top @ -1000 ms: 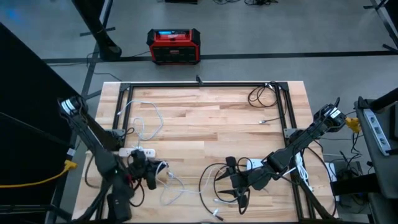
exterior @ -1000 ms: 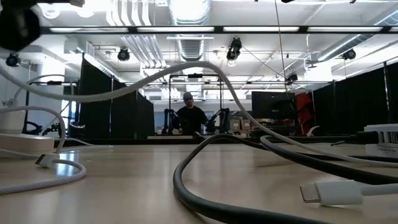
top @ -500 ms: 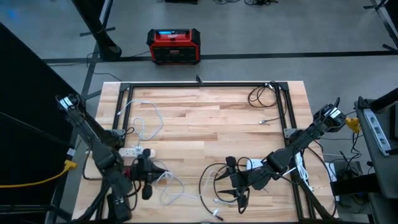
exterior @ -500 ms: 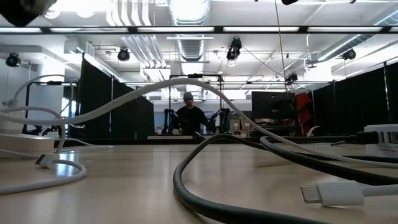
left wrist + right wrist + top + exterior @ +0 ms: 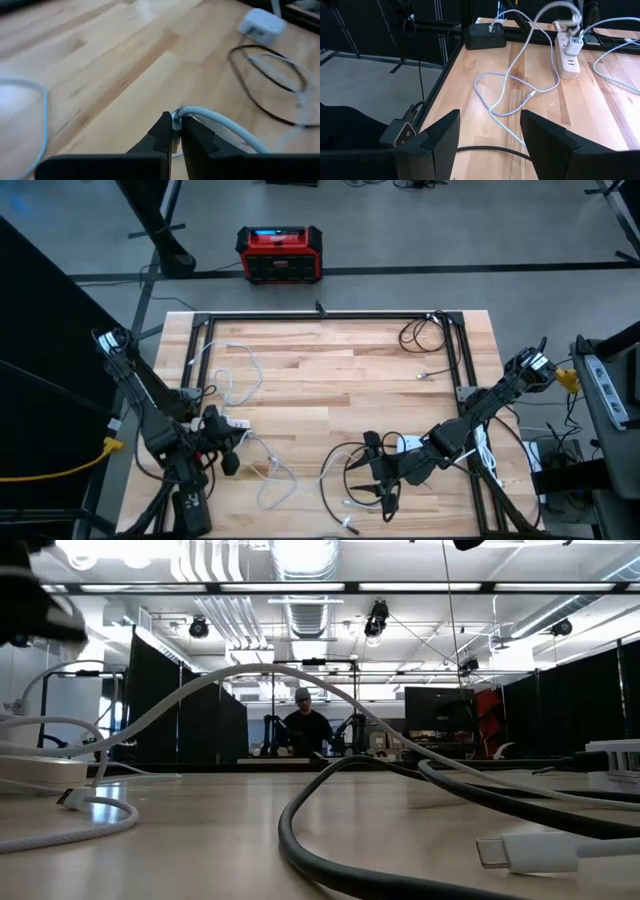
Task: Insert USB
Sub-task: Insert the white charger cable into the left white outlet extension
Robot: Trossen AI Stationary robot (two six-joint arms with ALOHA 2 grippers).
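Clearly, the white USB cable [image 5: 220,122] was pinched at its plug end between the closed fingers of the left gripper [image 5: 172,134], held well above the wooden table [image 5: 340,385] at its near left. Its slack looped over the boards to the right of that gripper. Just beside the gripper, slightly farther back, lay a white power strip [image 5: 568,60] with a white charger block [image 5: 574,46] plugged into it; a black power strip [image 5: 485,35] sat nearer than it at the table's left edge. As a judgement, the plug was grasped and lifted but not yet seated, so lining it up with a port and pushing it in remained.

The right gripper [image 5: 490,135] waited at the near centre-right with its fingers spread wide and nothing between them, above a coil of black cable [image 5: 350,470]. A red and black box [image 5: 280,253] stood on the floor beyond the far edge. A person [image 5: 303,725] showed in the room behind. No brand, label or writing could be read anywhere.
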